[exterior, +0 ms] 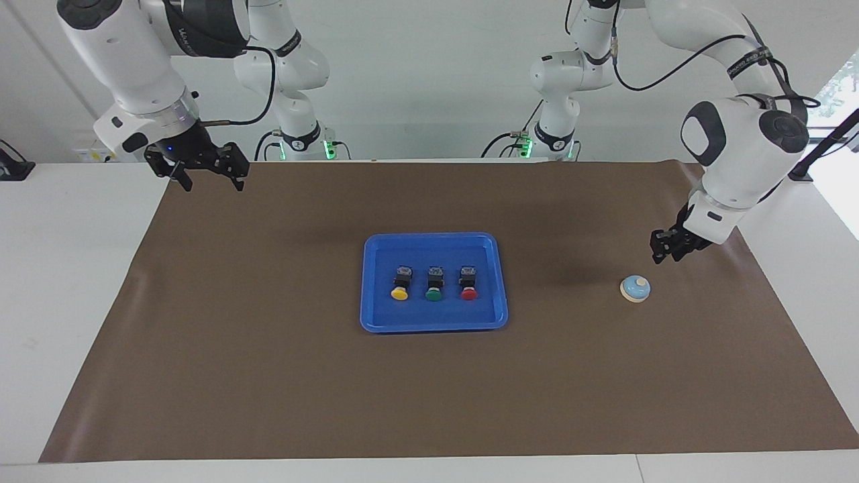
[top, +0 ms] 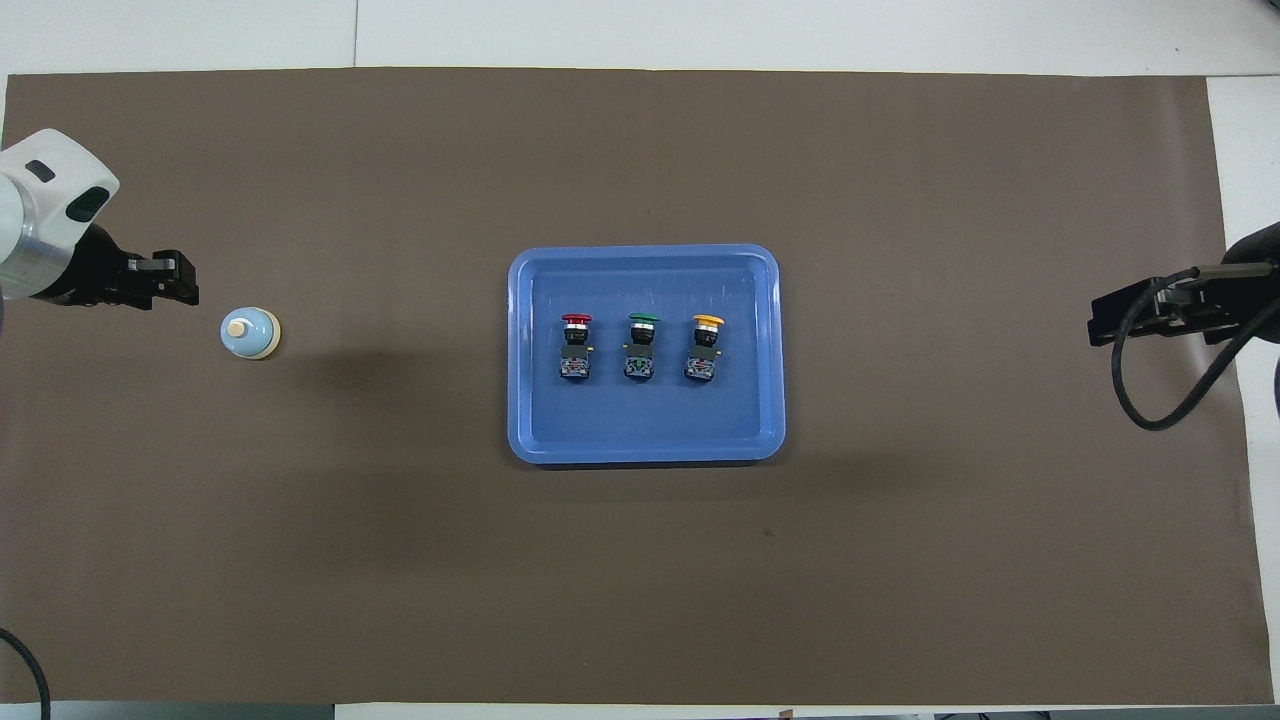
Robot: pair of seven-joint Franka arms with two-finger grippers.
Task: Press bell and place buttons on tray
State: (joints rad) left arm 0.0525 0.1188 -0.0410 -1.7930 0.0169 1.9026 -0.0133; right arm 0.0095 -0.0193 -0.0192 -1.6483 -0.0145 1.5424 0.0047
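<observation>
In the overhead view my left arm [top: 40,230] is cut off by the picture's edge, so only the wrist and my left gripper [top: 185,280] show. Its fingers are partly open. My right gripper [top: 1100,325] is also cut by the edge there; I see only a dark block and a cable [top: 1160,380]. In the facing view the tops of both arms leave the picture. The small parts on the black bodies of the buttons [exterior: 434,278] are too small to read.
</observation>
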